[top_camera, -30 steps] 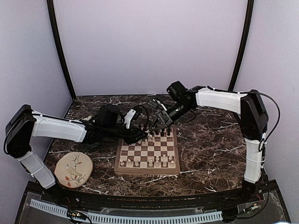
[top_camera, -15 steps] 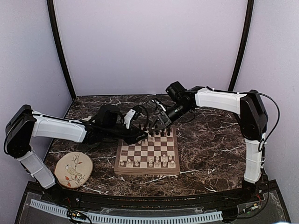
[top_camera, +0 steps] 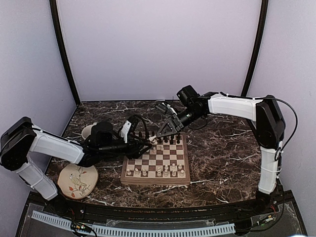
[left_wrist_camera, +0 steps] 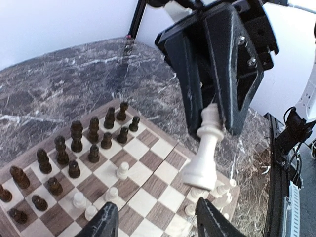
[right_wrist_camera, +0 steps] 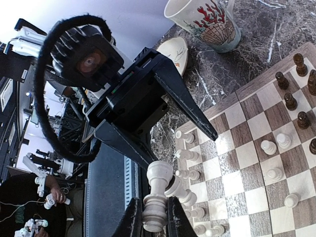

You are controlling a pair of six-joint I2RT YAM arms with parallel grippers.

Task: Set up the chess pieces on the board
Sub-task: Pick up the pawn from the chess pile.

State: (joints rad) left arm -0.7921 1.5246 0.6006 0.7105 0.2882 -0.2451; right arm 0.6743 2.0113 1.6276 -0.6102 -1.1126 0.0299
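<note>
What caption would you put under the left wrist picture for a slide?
The right claw holds a tilted white chess piece above the board while the left claw stands open nearby.

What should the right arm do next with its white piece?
Probably hold the white piece out for the left gripper to take, then let go of it. The right gripper is shut on its top, holding it tilted above the board, and the left gripper stands open, clear of it.

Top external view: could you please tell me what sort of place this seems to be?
Probably a robotics lab's recording booth. Plain lilac walls enclose a marble-patterned table that the left arm and right arm reach over, and the right wrist view shows a person among cluttered equipment outside.
</note>
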